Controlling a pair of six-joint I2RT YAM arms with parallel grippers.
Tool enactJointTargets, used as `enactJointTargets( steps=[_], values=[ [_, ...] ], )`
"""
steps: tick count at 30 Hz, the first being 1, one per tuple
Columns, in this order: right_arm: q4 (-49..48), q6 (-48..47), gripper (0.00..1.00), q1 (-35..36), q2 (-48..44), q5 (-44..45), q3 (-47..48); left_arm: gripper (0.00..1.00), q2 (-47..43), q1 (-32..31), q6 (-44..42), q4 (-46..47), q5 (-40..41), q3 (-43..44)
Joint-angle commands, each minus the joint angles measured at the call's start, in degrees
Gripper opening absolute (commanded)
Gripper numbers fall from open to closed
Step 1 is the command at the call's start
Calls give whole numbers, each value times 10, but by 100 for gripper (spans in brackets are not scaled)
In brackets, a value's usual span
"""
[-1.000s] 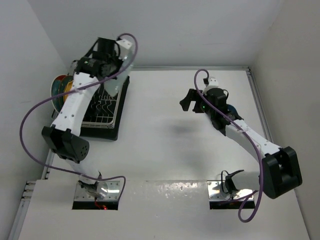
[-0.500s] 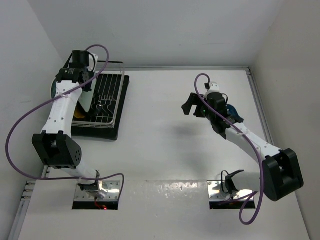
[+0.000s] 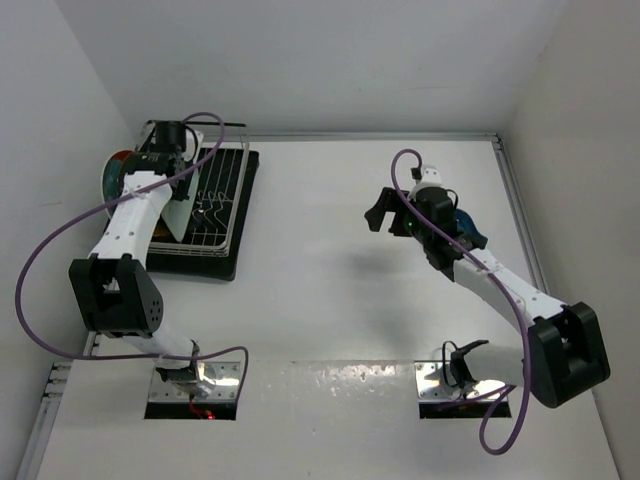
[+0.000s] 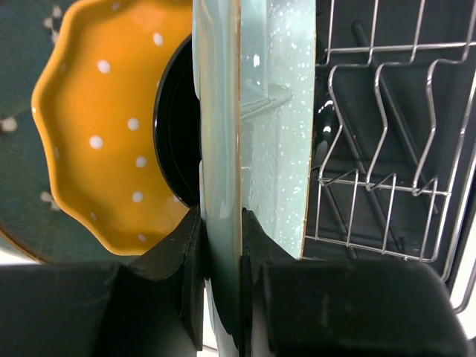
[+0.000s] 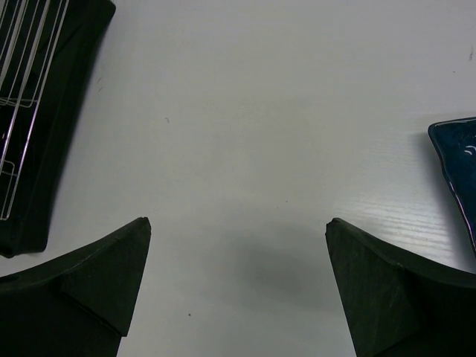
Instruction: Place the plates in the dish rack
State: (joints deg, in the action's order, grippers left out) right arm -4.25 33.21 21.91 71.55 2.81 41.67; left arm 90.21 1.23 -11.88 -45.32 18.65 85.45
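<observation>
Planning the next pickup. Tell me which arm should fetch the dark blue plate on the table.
Right. The right pincer is open and empty, the dark blue plate close beside it. The left pincer is shut on a pale green plate over the dish rack.

White table (image 3: 320,300), plain white walls (image 3: 350,60), even light.
</observation>
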Motion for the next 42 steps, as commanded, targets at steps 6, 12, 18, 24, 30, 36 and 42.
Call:
enactJointTargets(
  steps=[6,12,18,24,30,36,42],
  values=[
    [-17,-4,100,2,-23,4,0,0,-26,14,13,96,-11,-39],
    [-10,-8,100,2,-28,6,-4,0,7,53,35,96,-87,-63],
    [-8,-20,100,3,-37,10,-6,9,19,76,41,96,-105,-63],
    [-9,-17,100,3,-35,6,-5,40,8,76,41,96,-124,-47],
    [21,-18,100,-7,-33,28,10,59,-14,76,41,84,-124,-4],
    [150,21,100,-101,-3,56,57,69,-33,48,12,65,-149,50],
    [198,144,39,-265,16,68,21,71,-50,24,-1,36,-182,81]
  ],
)
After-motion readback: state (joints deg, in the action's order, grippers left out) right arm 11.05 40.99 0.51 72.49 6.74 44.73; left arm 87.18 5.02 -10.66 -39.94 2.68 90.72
